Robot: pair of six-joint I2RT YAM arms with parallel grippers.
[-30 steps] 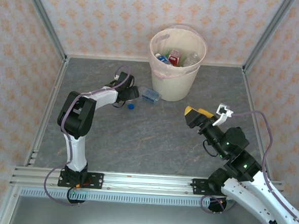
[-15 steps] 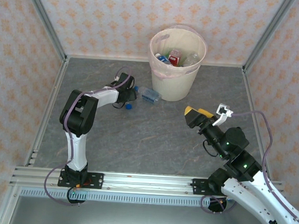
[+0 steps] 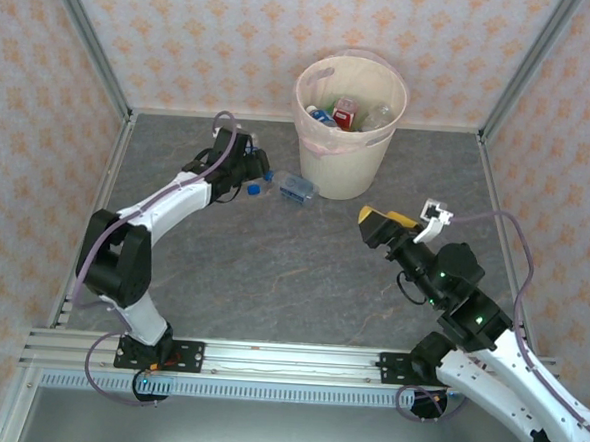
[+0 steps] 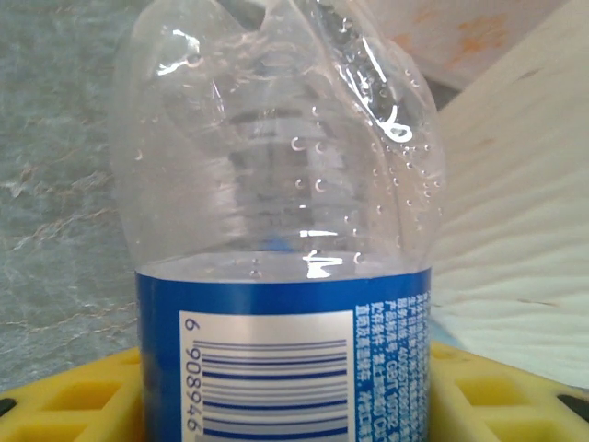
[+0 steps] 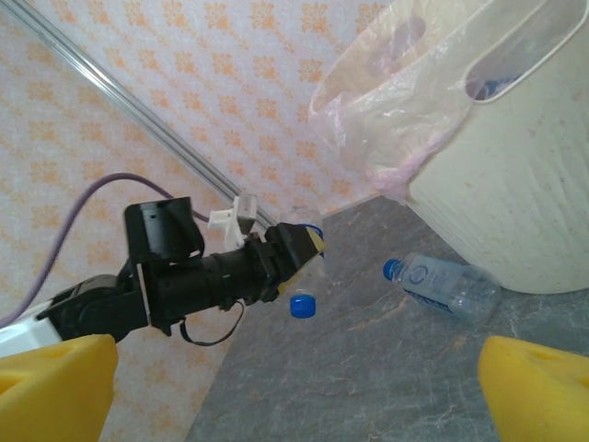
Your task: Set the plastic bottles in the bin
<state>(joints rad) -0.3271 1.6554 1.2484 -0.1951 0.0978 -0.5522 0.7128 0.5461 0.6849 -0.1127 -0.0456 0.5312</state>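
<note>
Grips a bottle (image 4: 285,230) in the left claw (image 3: 257,172) at eight o'clock of the bin (image 3: 350,169); holds the right claw (image 5: 294,401) wide open, empty.

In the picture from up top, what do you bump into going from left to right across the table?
Left fingers shut on a clear plastic bottle with a blue label → another clear blue-labelled bottle lying down → tall cream round bin → open yellow right fingers.
</note>
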